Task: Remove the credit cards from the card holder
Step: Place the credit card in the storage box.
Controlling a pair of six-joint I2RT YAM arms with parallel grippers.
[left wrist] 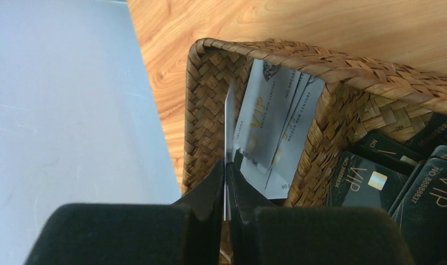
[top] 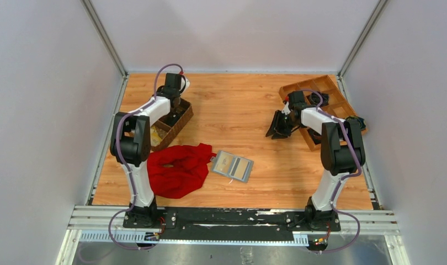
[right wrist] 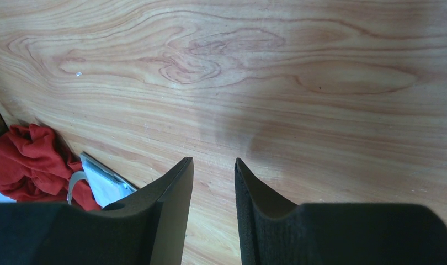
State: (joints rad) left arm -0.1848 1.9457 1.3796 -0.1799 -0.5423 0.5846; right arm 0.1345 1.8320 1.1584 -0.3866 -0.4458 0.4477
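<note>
The grey card holder (top: 233, 165) lies open on the table near the front, with tan credit cards (top: 241, 168) in its slots. One corner of the card holder (right wrist: 103, 183) shows in the right wrist view. My left gripper (left wrist: 227, 167) is shut on a thin pale credit card (left wrist: 229, 118), seen edge-on, held over the end compartment of the wicker basket (left wrist: 207, 94). In the top view the left gripper (top: 172, 99) sits at the basket (top: 180, 120). My right gripper (right wrist: 213, 163) stands open with nothing in it, above bare table at the right (top: 277, 128).
Several silver VIP cards (left wrist: 276, 116) lean in the basket's end compartment, and black VIP cards (left wrist: 370, 179) fill the one beside it. A red cloth (top: 178, 169) lies just left of the card holder. A wooden divided tray (top: 314, 87) stands at the back right.
</note>
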